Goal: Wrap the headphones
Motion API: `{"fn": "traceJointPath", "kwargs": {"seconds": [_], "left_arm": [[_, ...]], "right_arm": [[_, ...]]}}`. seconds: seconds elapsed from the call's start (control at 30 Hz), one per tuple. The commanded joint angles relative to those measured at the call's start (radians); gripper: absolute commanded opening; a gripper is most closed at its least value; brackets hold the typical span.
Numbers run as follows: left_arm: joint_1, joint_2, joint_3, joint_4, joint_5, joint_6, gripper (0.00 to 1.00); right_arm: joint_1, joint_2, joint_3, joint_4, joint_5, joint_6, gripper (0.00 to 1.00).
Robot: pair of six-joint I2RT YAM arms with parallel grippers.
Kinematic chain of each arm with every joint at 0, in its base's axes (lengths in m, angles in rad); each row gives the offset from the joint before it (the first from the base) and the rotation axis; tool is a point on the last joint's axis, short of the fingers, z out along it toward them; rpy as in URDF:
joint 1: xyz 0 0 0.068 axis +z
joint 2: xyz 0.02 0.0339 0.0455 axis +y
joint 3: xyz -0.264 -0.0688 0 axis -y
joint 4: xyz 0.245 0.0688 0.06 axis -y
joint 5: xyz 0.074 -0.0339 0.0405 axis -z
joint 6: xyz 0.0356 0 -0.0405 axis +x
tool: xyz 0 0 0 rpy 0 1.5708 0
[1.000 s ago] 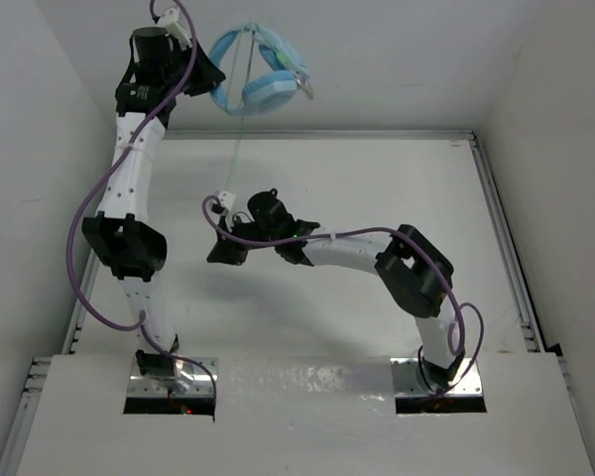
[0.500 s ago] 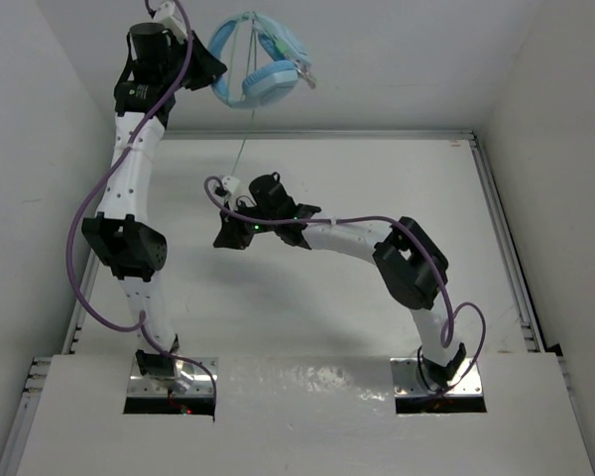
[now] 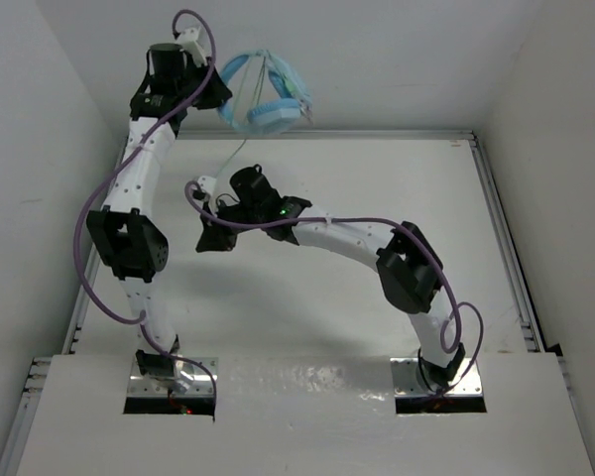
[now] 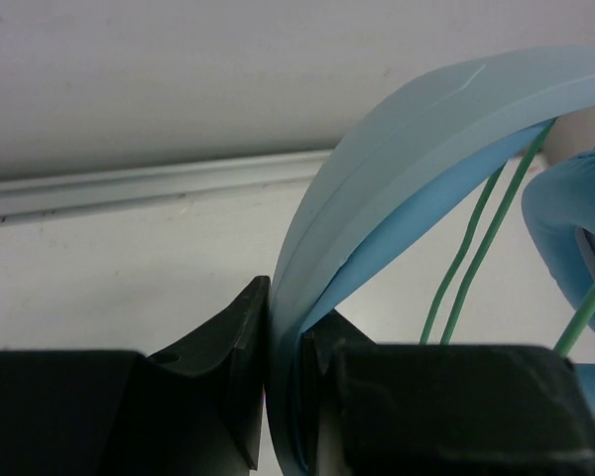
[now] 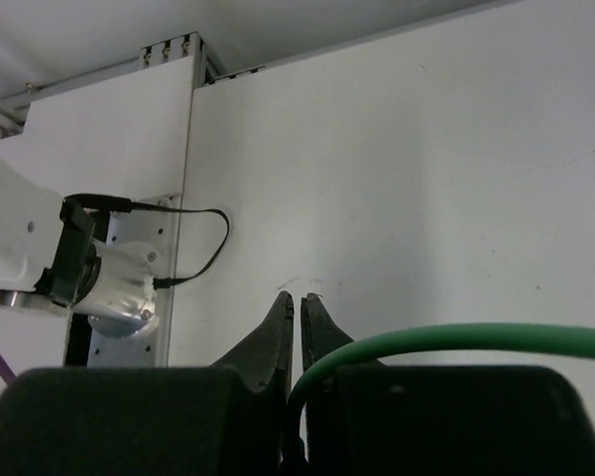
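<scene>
The light blue headphones [image 3: 266, 94] hang in the air at the far side of the table. My left gripper [image 3: 216, 96] is shut on the headband [image 4: 377, 169]. The pale green cable [image 3: 236, 156] runs down from the headphones, with loops crossing the headband opening [image 4: 471, 248]. My right gripper [image 3: 210, 236] is shut on the cable [image 5: 446, 342], which passes between the jaws near their base and arcs off to the right. The plug does not show.
The white table [image 3: 377, 178] has a metal rim [image 3: 501, 248] on the right and back. White walls close in on all sides. The left arm's base plate [image 5: 119, 288] shows in the right wrist view.
The left gripper with the headphones has moved a little lower. The right gripper has moved left and farther back, carrying the cable with it.
</scene>
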Motion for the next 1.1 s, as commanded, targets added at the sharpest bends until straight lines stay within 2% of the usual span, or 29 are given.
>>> {"fn": "traceJointPath", "kwargs": {"seconds": [0.0,0.17,0.3,0.4,0.57,0.67,0.73,0.77,0.97,1.07], "left_arm": [[-0.011,-0.055,-0.108,0.052,-0.045,0.158,0.0],[-0.036,-0.104,-0.346,0.117,-0.086,0.259,0.0],[-0.054,-0.115,-0.431,0.144,-0.038,0.27,0.0],[-0.071,-0.117,-0.475,0.143,0.012,0.276,0.0],[-0.123,-0.115,-0.498,0.085,0.041,0.362,0.0],[-0.142,-0.111,-0.504,0.054,0.059,0.402,0.0],[-0.145,-0.109,-0.512,0.051,0.098,0.407,0.0],[-0.146,-0.108,-0.512,0.055,0.113,0.388,0.0],[-0.142,-0.086,-0.451,0.106,0.234,0.198,0.0],[-0.137,-0.074,-0.371,0.111,0.295,0.126,0.0]], "right_arm": [[-0.004,-0.091,0.062,-0.07,-0.044,-0.078,0.0],[-0.007,-0.166,0.097,-0.043,-0.038,-0.075,0.0],[-0.028,-0.191,0.137,0.003,-0.041,-0.011,0.0],[-0.062,-0.22,0.131,0.115,-0.039,0.05,0.0],[-0.207,-0.258,0.102,0.247,-0.015,0.207,0.0],[-0.277,-0.289,0.071,0.218,0.063,0.189,0.0],[-0.283,-0.284,0.098,0.151,0.121,0.105,0.0],[-0.28,-0.278,0.111,0.093,0.128,0.086,0.0],[-0.185,-0.283,0.022,0.042,0.108,-0.046,0.0],[-0.16,-0.274,-0.004,0.084,0.057,-0.017,0.0]]}}
